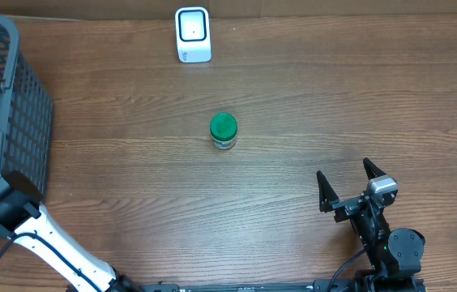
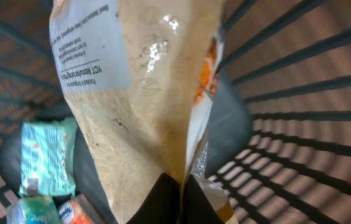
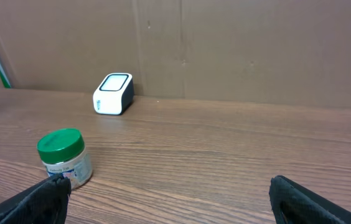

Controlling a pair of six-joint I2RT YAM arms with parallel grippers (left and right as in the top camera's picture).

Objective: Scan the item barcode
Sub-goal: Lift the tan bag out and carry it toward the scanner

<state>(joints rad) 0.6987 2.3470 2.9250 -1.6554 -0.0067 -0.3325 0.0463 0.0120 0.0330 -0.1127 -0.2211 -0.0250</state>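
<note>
The bag (image 2: 144, 93) is inside the basket (image 1: 26, 105) at the table's left edge, pinched at one end by the left gripper (image 2: 178, 200), its length running straight out from the clenched fingers. The scanner (image 1: 193, 34) stands well apart, rightward at the far edge; the right gripper (image 1: 347, 180) rests spread wide, empty. No barcode shows: the label (image 2: 91, 43) is blurred, and overhead the bag is mostly cut off
</note>
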